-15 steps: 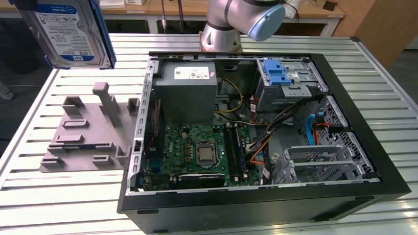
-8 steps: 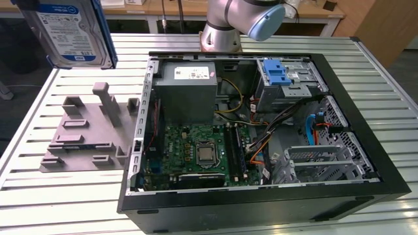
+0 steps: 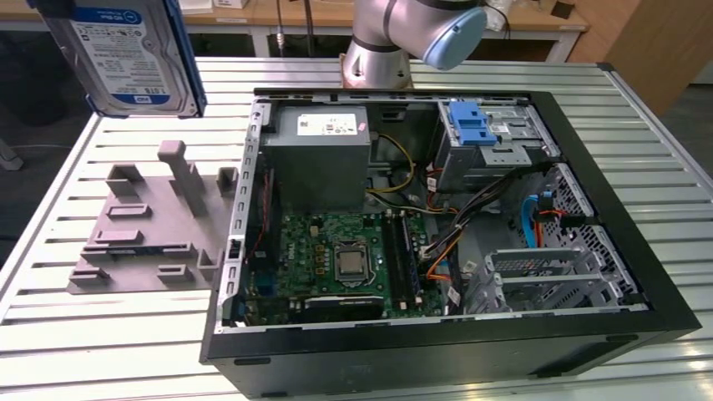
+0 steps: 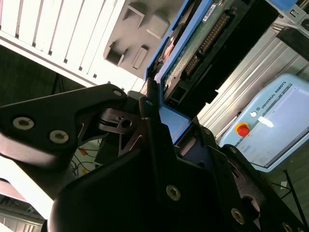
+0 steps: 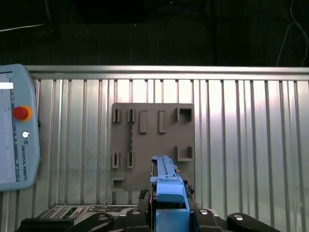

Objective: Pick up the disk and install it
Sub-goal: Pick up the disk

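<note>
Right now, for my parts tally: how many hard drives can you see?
1: the disk, held by the gripper above the grey fixture plate at the exterior view's left. More may hide in the drive cage.

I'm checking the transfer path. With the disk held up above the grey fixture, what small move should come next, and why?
Probably carry it level toward the exterior view's right. The gripper is shut on the disk, which hangs clear above the grey fixture, while the drive cage with its blue latch sits across from it inside the open computer case.
</note>
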Tool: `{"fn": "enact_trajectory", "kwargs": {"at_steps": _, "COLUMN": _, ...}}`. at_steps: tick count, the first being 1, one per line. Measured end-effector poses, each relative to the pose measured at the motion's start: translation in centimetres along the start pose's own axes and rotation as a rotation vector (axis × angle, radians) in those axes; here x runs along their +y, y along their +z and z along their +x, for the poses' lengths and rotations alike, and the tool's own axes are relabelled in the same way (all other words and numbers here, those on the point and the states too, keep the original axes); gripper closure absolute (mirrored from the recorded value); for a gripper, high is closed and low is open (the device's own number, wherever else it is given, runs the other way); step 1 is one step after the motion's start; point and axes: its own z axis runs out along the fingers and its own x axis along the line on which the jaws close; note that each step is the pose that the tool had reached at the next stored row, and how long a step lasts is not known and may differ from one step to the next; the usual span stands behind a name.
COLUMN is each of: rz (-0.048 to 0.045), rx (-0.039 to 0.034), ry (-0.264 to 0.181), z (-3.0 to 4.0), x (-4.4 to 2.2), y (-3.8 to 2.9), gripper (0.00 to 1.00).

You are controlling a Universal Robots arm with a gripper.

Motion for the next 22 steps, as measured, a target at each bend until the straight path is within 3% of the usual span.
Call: {"fn": "enact_trajectory", "kwargs": {"at_steps": 22, "rz": -0.0001, "rx": 0.0, "ry": 0.0, "z": -0.01, "x": -0.98, "y": -0.07, "gripper": 0.64}}
